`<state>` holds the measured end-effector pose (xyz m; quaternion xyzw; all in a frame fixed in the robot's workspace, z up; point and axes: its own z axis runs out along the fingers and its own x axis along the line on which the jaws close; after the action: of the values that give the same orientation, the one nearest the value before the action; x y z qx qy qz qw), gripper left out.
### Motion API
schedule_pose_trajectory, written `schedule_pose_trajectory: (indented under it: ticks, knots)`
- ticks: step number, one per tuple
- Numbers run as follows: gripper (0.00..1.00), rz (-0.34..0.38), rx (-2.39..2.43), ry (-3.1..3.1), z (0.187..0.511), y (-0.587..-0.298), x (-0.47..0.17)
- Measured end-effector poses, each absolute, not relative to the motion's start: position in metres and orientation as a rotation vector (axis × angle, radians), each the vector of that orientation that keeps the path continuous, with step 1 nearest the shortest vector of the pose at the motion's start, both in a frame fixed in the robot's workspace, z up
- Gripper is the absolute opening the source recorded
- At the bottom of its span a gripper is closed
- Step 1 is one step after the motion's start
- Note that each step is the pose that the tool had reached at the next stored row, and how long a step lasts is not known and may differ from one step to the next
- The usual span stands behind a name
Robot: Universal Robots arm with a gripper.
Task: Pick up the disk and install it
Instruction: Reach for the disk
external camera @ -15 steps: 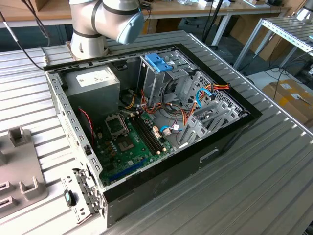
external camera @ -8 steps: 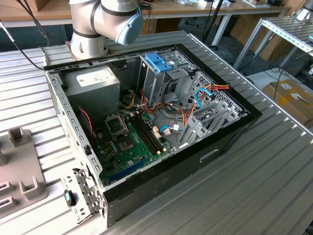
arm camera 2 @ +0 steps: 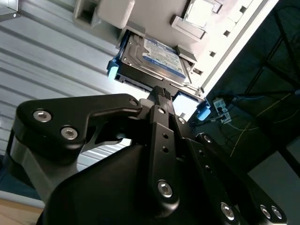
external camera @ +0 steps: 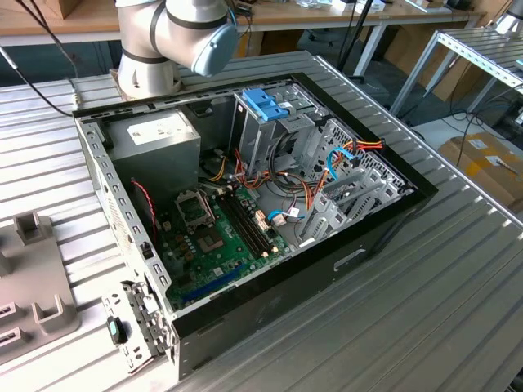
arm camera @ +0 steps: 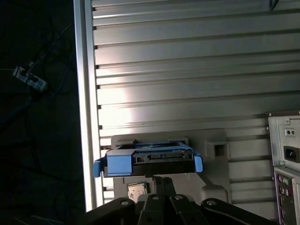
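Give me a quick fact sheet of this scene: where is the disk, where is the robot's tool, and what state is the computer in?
disk: silver drive in a blue carrier, lying in a grey holder, not yet in the computer
table: ribbed metal, carries the holder
tool: right at the disk's blue-framed end; contact cannot be told
computer case: open, lying on its side on the ribbed metal
inside the case: motherboard, cables, a metal cage topped by a blue latch

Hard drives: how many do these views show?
1: the disk sits on a grey holder close to the gripper in the second wrist view. The computer case may hide others.
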<state>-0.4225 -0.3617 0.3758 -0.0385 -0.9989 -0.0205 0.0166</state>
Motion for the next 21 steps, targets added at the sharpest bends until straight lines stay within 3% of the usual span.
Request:
schedule_pose_trajectory:
  ticks: [21]
  knots:
    - [0.11, -0.057, -0.120, -3.106, 0.361, -0.353, -0.458]
